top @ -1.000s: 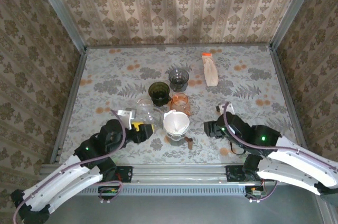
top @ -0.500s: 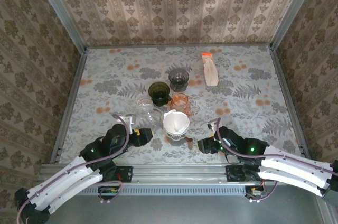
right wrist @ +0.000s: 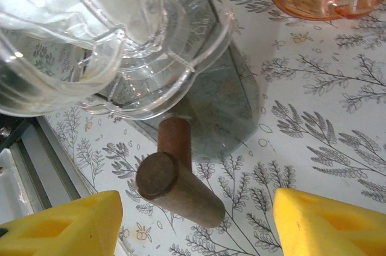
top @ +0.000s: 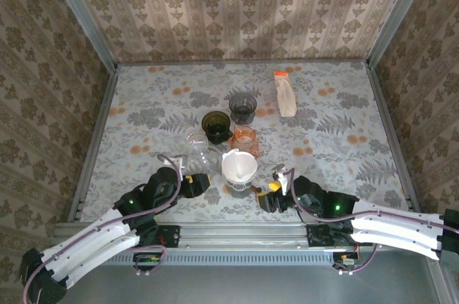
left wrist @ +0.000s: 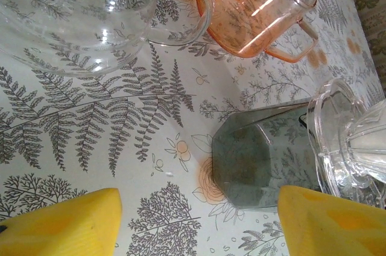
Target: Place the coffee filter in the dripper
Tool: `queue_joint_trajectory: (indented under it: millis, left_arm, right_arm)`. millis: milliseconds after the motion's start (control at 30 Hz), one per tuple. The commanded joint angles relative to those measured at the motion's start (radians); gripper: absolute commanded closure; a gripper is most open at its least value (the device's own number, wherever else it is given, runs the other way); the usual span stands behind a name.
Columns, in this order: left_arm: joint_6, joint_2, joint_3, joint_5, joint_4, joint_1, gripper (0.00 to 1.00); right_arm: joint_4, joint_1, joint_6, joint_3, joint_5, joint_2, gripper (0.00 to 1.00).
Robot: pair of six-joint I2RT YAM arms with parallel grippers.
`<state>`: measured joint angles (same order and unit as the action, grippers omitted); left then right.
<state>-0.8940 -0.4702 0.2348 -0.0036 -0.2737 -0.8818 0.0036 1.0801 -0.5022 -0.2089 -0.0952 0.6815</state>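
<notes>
left gripper [left wrist: 196, 220] spread wide, empty, right gripper [right wrist: 196, 220] likewise

The right gripper [top: 267, 195] drew back toward the table's [top: 143, 96] near edge and swung left, ending just beside the dripper's [top: 239, 168] wooden handle [right wrist: 178, 183] rather than well off to its right. The left gripper [top: 196, 183] eased slightly toward that same edge, away from the clear glass cup [top: 199, 148].

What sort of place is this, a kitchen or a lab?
Probably a robot test booth, not a kitchen: wallpapered panels box in a patterned table, two arms are bolted to a metal rail, and coffee glassware is set out.
</notes>
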Motion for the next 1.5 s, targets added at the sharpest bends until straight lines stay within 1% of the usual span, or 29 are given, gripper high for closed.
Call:
queue_joint_trajectory:
  millis: [0,367,567,733,900,1033,1200,1467]
  left_arm:
    - [-0.021,0.001,-0.013,0.011,0.027,0.006,0.3]
    - [-0.034,0.005,-0.023,0.017,0.052,0.008,0.3]
    - [-0.04,0.004,-0.028,0.02,0.058,0.008,0.3]
    - [-0.043,0.003,-0.03,0.017,0.062,0.008,0.3]
    - [-0.046,0.003,-0.031,0.019,0.063,0.008,0.31]
    - [-0.047,0.004,-0.031,0.019,0.064,0.008,0.31]
    - [-0.048,0.004,-0.032,0.019,0.066,0.009,0.3]
    - [-0.047,0.002,-0.034,0.02,0.069,0.01,0.3]
  right_arm:
    - [0.072,0.016,0.049,0.013,0.015,0.016,0.32]
    - [0.138,0.029,0.071,0.028,0.003,0.06,0.39]
    - [0.177,0.032,0.079,0.024,0.007,0.112,0.42]
    - [0.193,0.033,0.08,0.021,-0.004,0.14,0.49]
    - [0.193,0.034,0.081,0.019,-0.011,0.144,0.59]
    - [0.189,0.036,0.082,0.019,-0.014,0.141,0.64]
    - [0.178,0.041,0.086,0.013,-0.02,0.14,0.68]
    - [0.169,0.049,0.09,0.006,-0.033,0.142,0.72]
